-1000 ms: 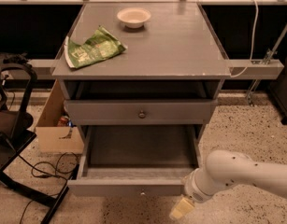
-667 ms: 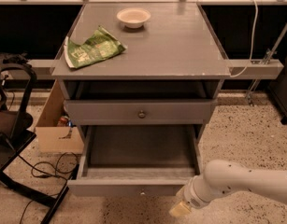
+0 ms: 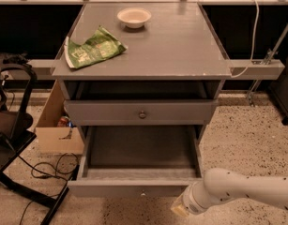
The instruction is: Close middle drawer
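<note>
The middle drawer (image 3: 139,187) is pulled far out of the grey cabinet. Its box is empty, and its flat front with a small round knob faces me. My gripper (image 3: 179,209) shows as a pale tip at the end of the white arm (image 3: 237,193). It is low, just below and slightly to the left of the drawer front's right end, close to the floor. I cannot tell whether it touches the front. The shorter drawer (image 3: 142,112) above, with a like knob, is nearly shut. The lowest drawer is hidden under the open one.
A white bowl (image 3: 134,17) and a green chip bag (image 3: 93,48) lie on the cabinet top (image 3: 181,46). A cardboard box (image 3: 56,125), a black chair (image 3: 12,125) and floor cables (image 3: 45,170) are at the left. Speckled floor (image 3: 246,139) lies at the right.
My arm has dropped lower and shifted slightly left along the drawer front's right end. The drawer itself has not visibly moved.
</note>
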Robot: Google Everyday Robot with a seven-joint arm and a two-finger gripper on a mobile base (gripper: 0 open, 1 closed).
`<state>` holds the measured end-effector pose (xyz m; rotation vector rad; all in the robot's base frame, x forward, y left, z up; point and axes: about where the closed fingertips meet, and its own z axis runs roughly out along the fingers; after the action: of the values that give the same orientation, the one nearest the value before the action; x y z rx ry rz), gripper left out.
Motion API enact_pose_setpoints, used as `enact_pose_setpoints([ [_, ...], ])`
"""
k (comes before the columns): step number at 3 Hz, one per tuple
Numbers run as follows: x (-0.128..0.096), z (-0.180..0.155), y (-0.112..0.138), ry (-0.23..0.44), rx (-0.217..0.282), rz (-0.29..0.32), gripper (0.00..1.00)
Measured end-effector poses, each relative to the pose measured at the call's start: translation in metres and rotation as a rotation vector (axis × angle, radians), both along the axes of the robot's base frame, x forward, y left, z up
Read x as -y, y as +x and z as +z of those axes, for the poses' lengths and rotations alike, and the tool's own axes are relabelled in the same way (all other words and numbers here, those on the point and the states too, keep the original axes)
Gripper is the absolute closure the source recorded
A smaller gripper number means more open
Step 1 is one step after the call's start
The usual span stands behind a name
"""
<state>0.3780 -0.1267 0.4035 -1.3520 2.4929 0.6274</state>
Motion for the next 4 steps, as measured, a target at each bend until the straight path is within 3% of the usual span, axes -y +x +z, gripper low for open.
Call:
enact_pose_setpoints([
  [1, 0.0, 0.0, 0.0, 0.0, 0.0, 0.0, 1.0],
  [2, -0.011, -0.022, -0.006, 0.009, -0.024, 0.003, 1.0],
  [3, -0.021, -0.07, -0.004, 0.03, -0.037, -0.01, 1.0],
  [4, -0.024, -0.127, 0.034, 0.033, 0.007, -0.057, 1.0],
])
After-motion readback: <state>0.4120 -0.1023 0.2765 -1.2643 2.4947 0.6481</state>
